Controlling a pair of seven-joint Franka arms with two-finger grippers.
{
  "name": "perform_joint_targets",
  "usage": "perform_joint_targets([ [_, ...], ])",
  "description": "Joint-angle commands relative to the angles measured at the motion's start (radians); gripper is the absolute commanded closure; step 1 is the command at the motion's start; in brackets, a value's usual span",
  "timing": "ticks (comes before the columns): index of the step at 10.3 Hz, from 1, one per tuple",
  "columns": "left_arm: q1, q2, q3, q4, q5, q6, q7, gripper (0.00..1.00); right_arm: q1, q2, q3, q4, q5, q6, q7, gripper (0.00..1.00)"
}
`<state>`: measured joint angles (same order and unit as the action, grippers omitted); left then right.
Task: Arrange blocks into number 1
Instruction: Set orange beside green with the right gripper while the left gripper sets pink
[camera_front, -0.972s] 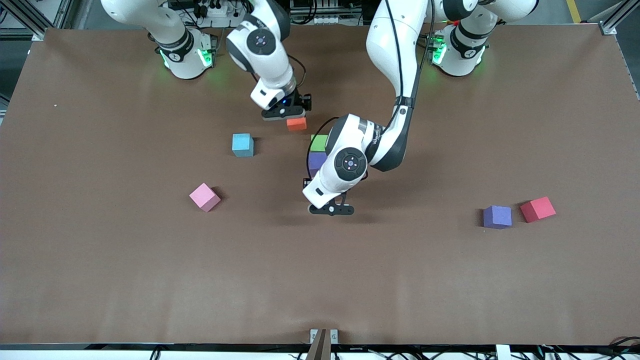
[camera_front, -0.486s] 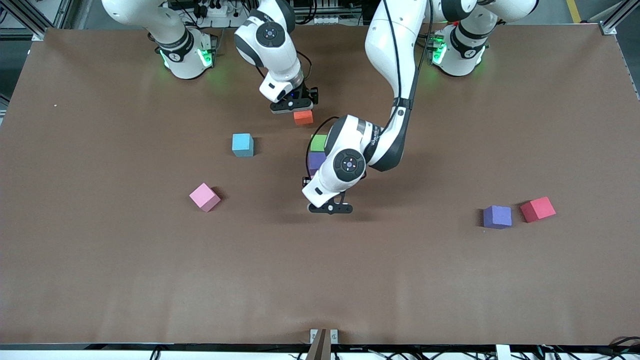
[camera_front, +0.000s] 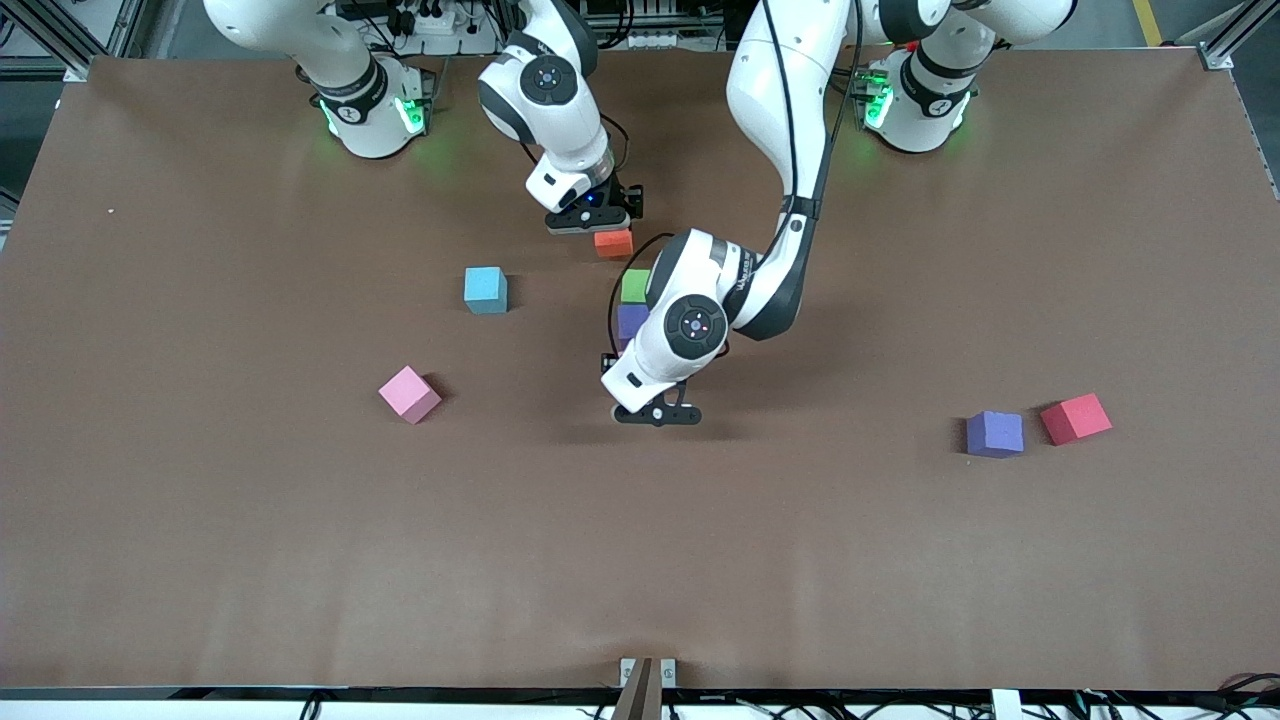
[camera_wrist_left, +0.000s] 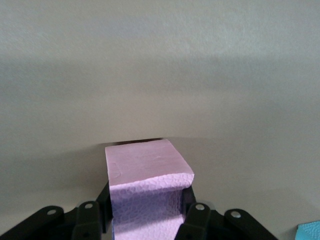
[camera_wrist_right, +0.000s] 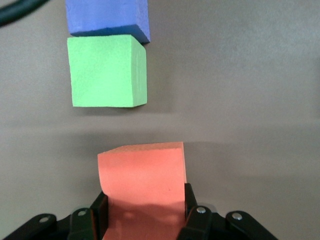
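A green block (camera_front: 635, 285) and a purple block (camera_front: 629, 322) lie touching in a line mid-table, partly hidden by the left arm. My right gripper (camera_front: 608, 232) is shut on an orange block (camera_front: 613, 242), low over the table beside the green block's free end. In the right wrist view the orange block (camera_wrist_right: 142, 170) sits between the fingers of the right gripper (camera_wrist_right: 145, 207), in line with green (camera_wrist_right: 107, 72) and purple (camera_wrist_right: 107, 17). My left gripper (camera_front: 655, 414) is by the purple block's other end, hiding its load. The left wrist view shows the left gripper (camera_wrist_left: 147, 212) shut on a pink block (camera_wrist_left: 145, 165).
A light blue block (camera_front: 485, 289) and a pink block (camera_front: 408, 393) lie toward the right arm's end. A second purple block (camera_front: 994, 433) and a red block (camera_front: 1075, 418) lie side by side toward the left arm's end. The brown table (camera_front: 640, 560) spreads wide around them.
My right gripper has carried the orange block toward the left arm's end, closer in line with the green block. The left gripper has shifted slightly, still holding its pink block.
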<state>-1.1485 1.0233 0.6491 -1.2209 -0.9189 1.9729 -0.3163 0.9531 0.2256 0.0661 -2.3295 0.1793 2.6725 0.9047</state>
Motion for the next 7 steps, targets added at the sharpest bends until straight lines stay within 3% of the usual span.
perform_joint_targets([
  [1, -0.02, -0.008, 0.004, -0.031, -0.021, 0.02, 0.008, 1.0, 0.032, 0.029, -0.012, 0.032, 0.003, 0.003, 0.043, 0.6],
  [6, -0.034, -0.017, 0.003, -0.049, -0.011, 0.017, 0.009, 1.0, 0.032, 0.028, -0.012, 0.032, 0.002, 0.001, 0.043, 0.6],
  [7, -0.036, -0.017, 0.003, -0.049, -0.009, 0.015, 0.011, 0.87, 0.032, 0.028, -0.014, 0.032, 0.002, 0.003, 0.043, 0.6],
])
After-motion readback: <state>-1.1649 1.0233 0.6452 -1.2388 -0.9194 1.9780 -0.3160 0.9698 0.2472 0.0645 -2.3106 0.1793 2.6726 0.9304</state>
